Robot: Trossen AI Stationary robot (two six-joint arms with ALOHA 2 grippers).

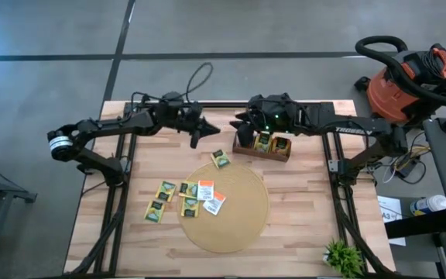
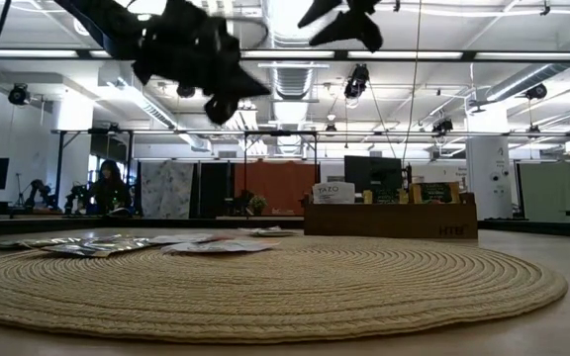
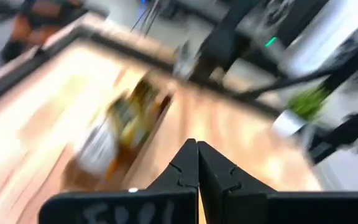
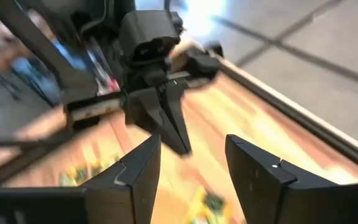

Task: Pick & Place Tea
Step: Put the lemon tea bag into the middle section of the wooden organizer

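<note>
Woven round mat [image 2: 265, 287] is carrying the light, floppy tea sachets [image 1: 184, 198], best pinched by an edge, while the left hand [image 1: 194, 138] is hovering closed and the right hand [image 1: 242, 124] is hovering open, both far above the table [image 1: 300, 232].

My overhead view is evenly bright and sharp. Down low, ceiling lights [image 2: 295, 15] glare behind my silhouetted arms. Both my wrist views smear with blur; only my own fingers [image 3: 197, 168] stay crisp.
</note>
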